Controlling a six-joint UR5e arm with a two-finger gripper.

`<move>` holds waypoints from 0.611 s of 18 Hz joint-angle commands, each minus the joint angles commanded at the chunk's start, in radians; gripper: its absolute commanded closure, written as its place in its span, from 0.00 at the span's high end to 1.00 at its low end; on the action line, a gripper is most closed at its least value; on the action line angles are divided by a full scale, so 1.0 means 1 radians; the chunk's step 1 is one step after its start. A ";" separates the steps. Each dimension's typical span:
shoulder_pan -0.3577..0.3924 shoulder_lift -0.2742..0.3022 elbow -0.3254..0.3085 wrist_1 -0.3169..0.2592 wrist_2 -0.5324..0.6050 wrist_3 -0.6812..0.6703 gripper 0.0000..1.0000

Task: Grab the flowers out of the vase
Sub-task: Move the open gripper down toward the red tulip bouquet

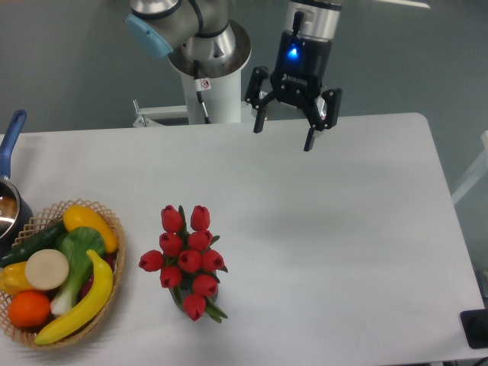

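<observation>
A bunch of red tulip flowers [187, 259] with green stems stands in the front left part of the white table [335, 244]. The vase [211, 294] is almost wholly hidden under the buds; only a dark sliver shows at the bunch's lower right. My gripper [284, 140] hangs open over the table's back edge, well up and to the right of the flowers, with nothing between its fingers [310, 139].
A wicker basket [114, 232] of fruit and vegetables sits at the front left, close beside the flowers. A blue-handled pot [9, 145] shows at the left edge. The arm's white base [213, 91] stands behind the table.
</observation>
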 joint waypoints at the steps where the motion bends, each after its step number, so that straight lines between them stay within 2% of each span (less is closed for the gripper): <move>1: -0.005 -0.012 -0.011 0.023 -0.025 0.002 1.00; 3: -0.008 -0.035 -0.028 0.057 -0.048 0.005 1.00; 6: -0.047 -0.089 -0.026 0.062 -0.048 0.009 1.00; 8: -0.086 -0.152 -0.002 0.080 -0.060 0.037 1.00; 11: -0.098 -0.193 0.004 0.097 -0.074 0.037 1.00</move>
